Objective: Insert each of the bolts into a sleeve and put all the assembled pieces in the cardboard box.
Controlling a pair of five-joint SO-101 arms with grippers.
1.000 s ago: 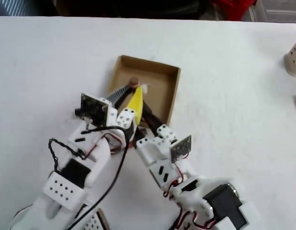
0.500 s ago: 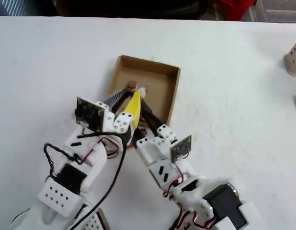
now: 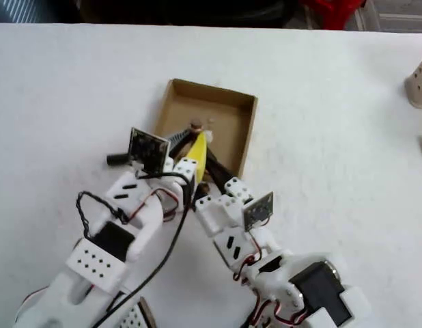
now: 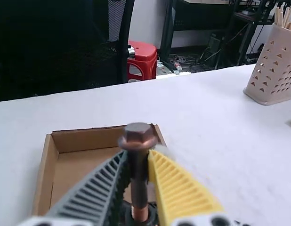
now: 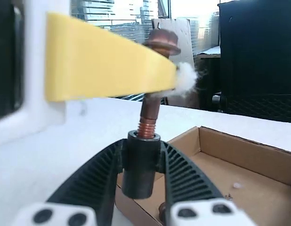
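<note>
The bolt (image 4: 136, 136), rigid and probably slippery metal, sat pinched at its shank by the left gripper (image 4: 137, 157); the right gripper (image 5: 141, 155) clamped the stiff black sleeve (image 5: 139, 176) by its sides.

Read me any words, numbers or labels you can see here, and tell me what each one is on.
No text here can be read.
cardboard box: plain, no print.
bolt and sleeve: no markings I can make out.
circuit board on an arm: any print is too small to read.
</note>
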